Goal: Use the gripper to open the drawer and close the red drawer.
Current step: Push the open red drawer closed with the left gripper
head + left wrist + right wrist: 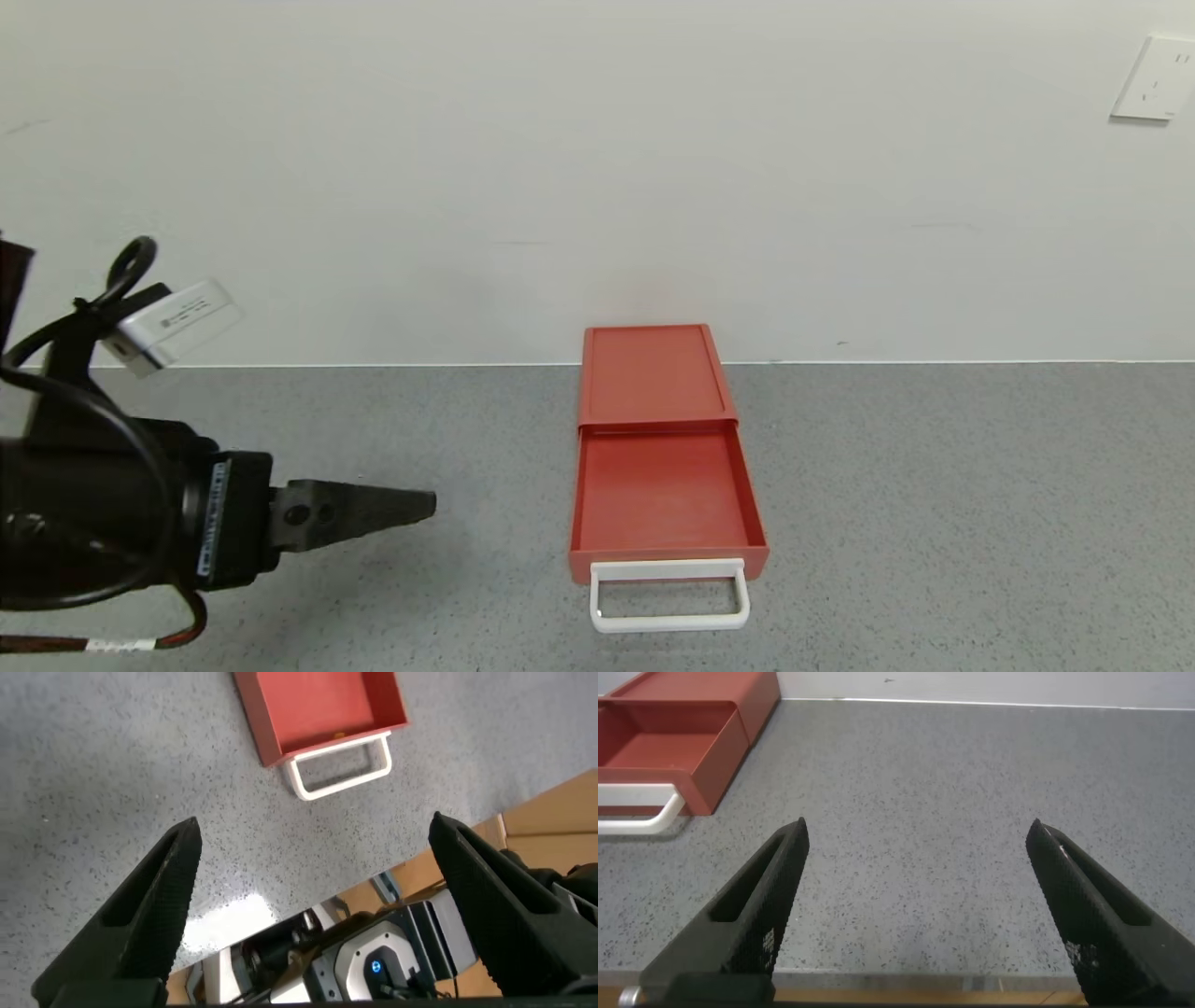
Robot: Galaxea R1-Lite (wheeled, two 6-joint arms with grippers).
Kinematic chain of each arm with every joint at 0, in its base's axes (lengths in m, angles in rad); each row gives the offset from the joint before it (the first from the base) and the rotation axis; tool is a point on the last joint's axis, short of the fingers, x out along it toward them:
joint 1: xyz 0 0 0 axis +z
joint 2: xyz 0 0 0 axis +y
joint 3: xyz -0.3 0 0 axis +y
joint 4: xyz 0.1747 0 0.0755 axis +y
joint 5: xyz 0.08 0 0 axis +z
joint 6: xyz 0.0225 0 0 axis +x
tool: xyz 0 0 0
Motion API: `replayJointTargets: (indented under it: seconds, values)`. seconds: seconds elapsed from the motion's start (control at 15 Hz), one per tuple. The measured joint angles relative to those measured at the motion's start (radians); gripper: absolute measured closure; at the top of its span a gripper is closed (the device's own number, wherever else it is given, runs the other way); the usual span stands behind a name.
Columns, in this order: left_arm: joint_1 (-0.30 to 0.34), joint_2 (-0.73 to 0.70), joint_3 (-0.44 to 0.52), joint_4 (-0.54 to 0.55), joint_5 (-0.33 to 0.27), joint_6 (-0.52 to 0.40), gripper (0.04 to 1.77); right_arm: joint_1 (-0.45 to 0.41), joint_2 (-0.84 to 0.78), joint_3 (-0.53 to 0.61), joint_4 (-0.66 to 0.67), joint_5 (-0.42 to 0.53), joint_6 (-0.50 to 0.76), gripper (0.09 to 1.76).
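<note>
Drawer [661, 485] stands pulled out of its red box [652, 373], which sits at the desk's [934, 485] far edge against the wall, about midway along it. The tray reaches toward the near edge, and its white handle [670, 597] sticks out above the desk in front of it. So the opening looks done, and closing is what remains.

The left end effector [425, 505] hovers over the desk's left part, well apart from the drawer, pointing across at it. Its wrist view shows the fingers [154, 910] spread wide with nothing between them. The right end effector [915, 915] does not show in the head view; its own camera shows it low near the desk's near edge, to the right of the drawer, fingers likewise wide and empty.

Risks from here are judgements only:
- The box looks light and unfixed. A push that lands off-centre on the tray front could twist it against the wall rather than slide the tray home.
- The handle is a thin loop. An open finger could slip inside it or ride over it, and then lift or drag the drawer.
- Coming in from the side, the left end effector could knock the tray's wall before reaching its front.
</note>
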Motion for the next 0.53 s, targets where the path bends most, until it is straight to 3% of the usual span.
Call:
replayJointTargets:
  seconds: [0.53]
  values:
    - [0.002,-0.075,0.033,-0.008,0.001,0.001,0.06,-0.001,0.000,0.000,-0.001,0.000,0.000,0.14]
